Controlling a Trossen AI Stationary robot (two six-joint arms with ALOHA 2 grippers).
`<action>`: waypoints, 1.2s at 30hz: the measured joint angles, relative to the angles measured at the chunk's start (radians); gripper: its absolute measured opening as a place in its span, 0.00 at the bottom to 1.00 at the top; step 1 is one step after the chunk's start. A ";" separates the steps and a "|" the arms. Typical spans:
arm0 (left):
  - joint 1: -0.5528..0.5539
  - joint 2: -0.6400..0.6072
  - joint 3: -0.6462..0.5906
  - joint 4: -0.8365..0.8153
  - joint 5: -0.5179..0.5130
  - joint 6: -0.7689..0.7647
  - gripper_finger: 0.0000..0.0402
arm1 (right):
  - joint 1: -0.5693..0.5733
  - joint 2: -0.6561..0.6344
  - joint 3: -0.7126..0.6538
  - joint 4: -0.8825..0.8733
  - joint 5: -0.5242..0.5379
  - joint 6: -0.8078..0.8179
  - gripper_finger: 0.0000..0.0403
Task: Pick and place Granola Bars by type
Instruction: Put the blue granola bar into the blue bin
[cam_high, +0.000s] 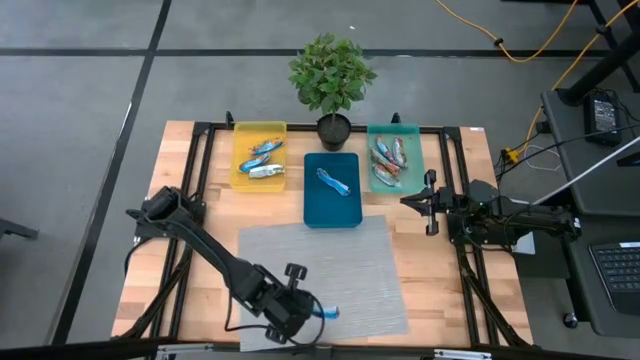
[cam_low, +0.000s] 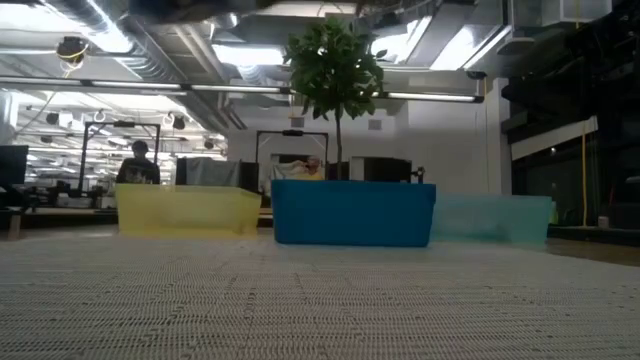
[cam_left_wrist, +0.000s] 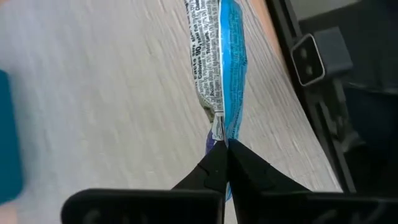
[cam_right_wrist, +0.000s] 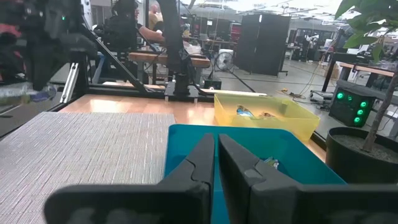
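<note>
My left gripper is at the mat's near edge, shut on a bright blue and silvery granola bar, which reaches away from the fingers in the left wrist view. My right gripper waits shut near the table's right side, beside the teal tray. Silvery-white and blue bars lie in the yellow tray. One bright blue bar lies in the blue tray. Red-orange bars lie in the teal tray. My left gripper pinches the bar's wrapper a little in from its end between its two fingertips, lying along the bar's length. The bar reaches straight out past the fingers over the grey mat. It is lifted clear of the mat.
A potted plant stands at the far edge between the yellow and teal trays. The grey mat covers the table's near middle. In the low view the three trays stand in a row: yellow, blue, teal.
</note>
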 joint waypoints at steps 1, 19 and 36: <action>0.000 -0.007 0.000 -0.001 -0.012 0.007 0.01 | 0.000 0.000 0.000 0.000 0.000 0.000 0.06; 0.260 -0.192 0.000 -0.024 -0.097 0.124 0.01 | 0.000 0.000 0.000 0.000 0.000 0.000 0.06; 0.624 -0.402 0.000 -0.092 -0.077 0.231 0.01 | 0.000 0.000 0.000 0.000 0.000 0.000 0.06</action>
